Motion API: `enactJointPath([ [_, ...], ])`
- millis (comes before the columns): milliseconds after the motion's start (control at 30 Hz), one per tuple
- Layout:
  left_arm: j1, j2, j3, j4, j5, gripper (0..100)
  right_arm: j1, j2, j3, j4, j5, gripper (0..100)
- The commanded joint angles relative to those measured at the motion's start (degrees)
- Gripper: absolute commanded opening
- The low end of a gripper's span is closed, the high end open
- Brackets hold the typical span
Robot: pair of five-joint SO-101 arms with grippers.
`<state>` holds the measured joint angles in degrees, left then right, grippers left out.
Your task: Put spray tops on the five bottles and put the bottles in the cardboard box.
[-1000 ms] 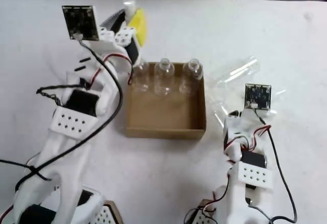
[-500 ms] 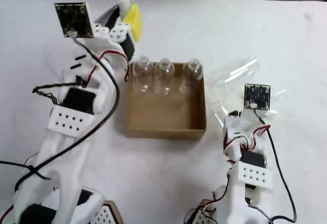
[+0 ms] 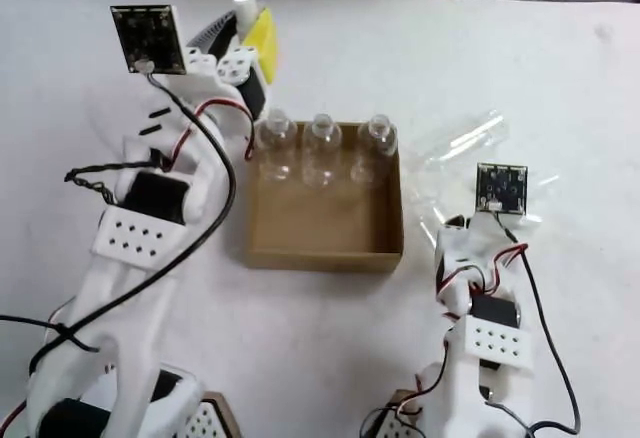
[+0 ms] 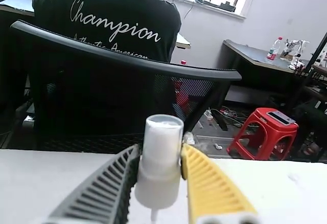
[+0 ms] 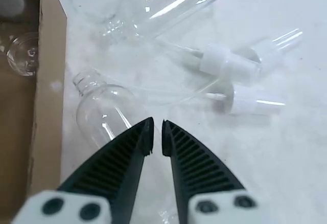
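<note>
1. The left gripper (image 4: 160,157) is clamped on a white spray top (image 4: 163,132), near the cardboard box's (image 3: 325,256) far corner.
2. The right gripper (image 5: 157,125) hangs all but closed and empty above a lying bottle (image 5: 102,114).
3. White table (image 3: 500,58); black chair (image 4: 127,65) behind.

Three bottles (image 3: 322,148) in cardboard box (image 3: 325,255)

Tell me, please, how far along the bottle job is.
Done: three bottles stand uncapped in the box. In hand: the left end effector grips one top. Left: two loose bottles and loose tops lie by the right end effector; all five bottles need tops, and two need boxing.
</note>
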<state>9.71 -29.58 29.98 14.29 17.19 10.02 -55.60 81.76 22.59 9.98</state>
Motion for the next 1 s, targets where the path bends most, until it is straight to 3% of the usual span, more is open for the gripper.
enactJointPath([
  [0, 0.8, 0.0, -3.3, 0.3, 0.7, 4, -0.6, 0.1, -1.2, -1.1, 0.4, 1.7],
  [567, 0.9, 2.1, -0.8, -0.3, 0.6, 4, -0.7, 0.2, -1.2, -1.1, 0.5, 1.9],
  [733, 0.3, 7.5, -0.4, -5.4, 0.6, 4, -0.7, 0.3, -1.2, -1.1, 0.5, 1.9],
  [967, 0.9, 8.7, -0.2, -5.5, 0.7, 4, -0.7, 0.3, -1.2, -1.1, 0.5, 2.0],
])
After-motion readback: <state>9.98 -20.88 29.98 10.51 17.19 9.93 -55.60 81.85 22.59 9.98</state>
